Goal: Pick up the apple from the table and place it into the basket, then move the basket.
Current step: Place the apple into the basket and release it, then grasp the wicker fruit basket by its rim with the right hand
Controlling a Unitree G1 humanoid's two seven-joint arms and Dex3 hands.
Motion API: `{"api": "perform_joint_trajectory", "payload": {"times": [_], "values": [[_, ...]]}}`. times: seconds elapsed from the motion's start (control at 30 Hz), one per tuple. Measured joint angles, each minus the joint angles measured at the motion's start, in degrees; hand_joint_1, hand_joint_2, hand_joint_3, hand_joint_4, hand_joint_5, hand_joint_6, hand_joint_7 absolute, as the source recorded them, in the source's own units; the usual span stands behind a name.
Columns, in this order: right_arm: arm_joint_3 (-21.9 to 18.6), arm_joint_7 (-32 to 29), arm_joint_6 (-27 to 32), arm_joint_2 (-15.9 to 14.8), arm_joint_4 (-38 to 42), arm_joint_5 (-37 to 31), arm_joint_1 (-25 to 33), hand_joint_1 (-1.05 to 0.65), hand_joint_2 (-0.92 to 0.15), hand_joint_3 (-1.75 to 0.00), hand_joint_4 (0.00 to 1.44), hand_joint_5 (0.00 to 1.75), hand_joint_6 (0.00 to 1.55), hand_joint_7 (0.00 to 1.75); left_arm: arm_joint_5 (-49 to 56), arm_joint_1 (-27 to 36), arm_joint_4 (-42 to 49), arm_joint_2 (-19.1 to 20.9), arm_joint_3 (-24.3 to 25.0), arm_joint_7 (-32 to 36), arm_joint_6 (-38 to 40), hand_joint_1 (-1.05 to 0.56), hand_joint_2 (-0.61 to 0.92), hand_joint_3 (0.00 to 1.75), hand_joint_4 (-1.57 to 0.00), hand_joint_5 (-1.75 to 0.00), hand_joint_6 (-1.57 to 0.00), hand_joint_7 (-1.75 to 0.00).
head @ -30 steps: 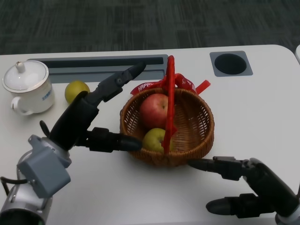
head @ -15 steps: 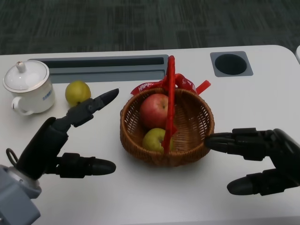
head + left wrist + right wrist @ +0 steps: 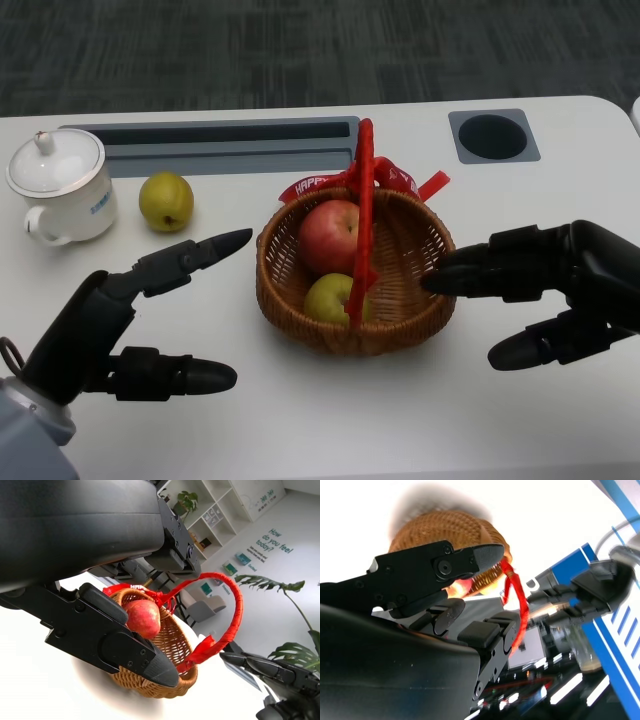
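Wicker basket (image 3: pixel 400 300) at the table's centre already holds the red apple (image 3: pixel 328 234) beside a green fruit (image 3: pixel 330 297), under its red handle (image 3: pixel 364 220). Left hand (image 3: pixel 120 320) and right hand (image 3: pixel 545 290) flank it, each empty with fingers spread wide, the right's fingertips at the rim, apparently positioned to move the basket.

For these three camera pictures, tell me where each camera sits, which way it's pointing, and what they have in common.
Head view: sits high on the robot, looks down at the white table; shows the left hand and the right hand flanking the round woven wicker basket with the red handle.
Left wrist view: behind the left hand, facing the basket with the red apple inside; the right hand shows beyond.
Right wrist view: behind the right hand, facing the basket; the left hand shows opposite.
Shared: all three see the basket.
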Motion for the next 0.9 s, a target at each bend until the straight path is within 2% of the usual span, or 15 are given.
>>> {"api": "perform_joint_trajectory", "payload": {"times": [0.2, 0.33, 0.53, 0.7, 0.8, 0.9], "values": [[0.9, -8.4, 1.2, -3.6, 0.3, -15.8, -6.7, -0.71, -0.92, -0.20, 0.56, 0.00, 0.50, 0.00, -0.2, 1.0, -1.6, 0.0, 0.0, 0.0, 1.3, -0.70, 0.76, 0.00, -0.56, -0.03, -0.55, -0.02], [5.6, -19.0, 4.8, -6.3, 0.3, -29.2, -12.1, -0.75, -0.92, -0.20, 0.57, 0.01, 0.49, 0.00, -0.8, 1.7, -2.3, 0.0, -0.1, 0.0, 1.6, -0.70, 0.76, 0.00, -0.57, -0.03, -0.56, -0.02], [18.5, -40.8, 11.9, -8.0, 3.4, -46.4, -20.5, -0.80, -0.92, -0.16, 0.63, 0.03, 0.53, 0.01, -1.2, 2.6, -3.8, -0.1, -0.2, 0.0, 2.2, -0.69, 0.76, 0.00, -0.58, -0.02, -0.57, -0.01], [30.8, -57.7, 17.6, -6.5, 7.4, -56.3, -26.4, -0.79, -0.92, -0.15, 0.65, 0.02, 0.53, 0.01, -1.5, 3.0, -4.2, -0.3, -0.1, 0.0, 2.7, -0.70, 0.76, 0.00, -0.59, -0.02, -0.57, -0.01], [37.1, -65.1, 19.8, -4.8, 9.7, -60.0, -29.0, -0.79, -0.92, -0.14, 0.66, 0.03, 0.54, 0.01, -1.4, 3.7, -4.6, -0.9, -0.1, 0.2, 2.8, -0.70, 0.76, 0.00, -0.60, -0.02, -0.58, -0.01], [42.3, -69.4, 21.7, -3.0, 11.9, -62.0, -31.2, -0.81, -0.92, -0.13, 0.67, 0.02, 0.54, 0.01, -1.0, 4.5, -4.8, -1.8, -0.1, 0.8, 2.8, -0.71, 0.76, 0.00, -0.61, -0.02, -0.59, -0.01]]}}
